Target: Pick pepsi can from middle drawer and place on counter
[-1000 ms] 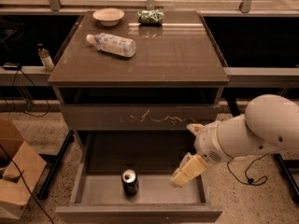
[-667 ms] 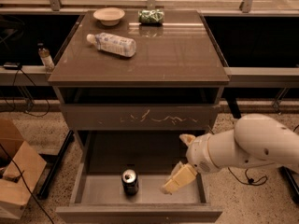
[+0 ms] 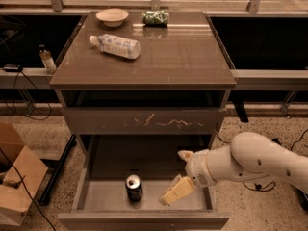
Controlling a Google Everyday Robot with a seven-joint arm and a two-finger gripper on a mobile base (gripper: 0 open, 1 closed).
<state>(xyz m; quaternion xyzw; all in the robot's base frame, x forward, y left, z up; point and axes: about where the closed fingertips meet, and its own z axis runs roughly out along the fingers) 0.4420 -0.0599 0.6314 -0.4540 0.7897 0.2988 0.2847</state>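
Currently, your hand (image 3: 172,177): inside the pulled-out middle drawer (image 3: 82,192), on its right side, low over the floor; you see its two pale fingers (image 3: 175,191) spread apart, gripping nothing.
arm (image 3: 255,162): white, reaching in from the right, over the drawer's right wall.
pepsi can (image 3: 134,186): upright on the drawer floor, about mid-width and toward the front panel; it stands near your hand, on its left, with a gap between them.
desk (image 3: 183,57): glossy grey-brown top of the cabinet; the open drawer juts out below its front edge.
bottle (image 3: 115,45): clear plastic with a white label, lying on its side near the desk's left edge, cap pointing toward that edge.
bowl (image 3: 112,16): pale, close to the desk's back left corner.
green can (image 3: 155,17): lying at the desk's back edge, about mid-width, near the bowl on its right.
upper drawer front (image 3: 144,121): shut, marked with pale scratches, directly above the open drawer.
cardboard box (image 3: 14,177): on the floor, well apart from the cabinet on its left.
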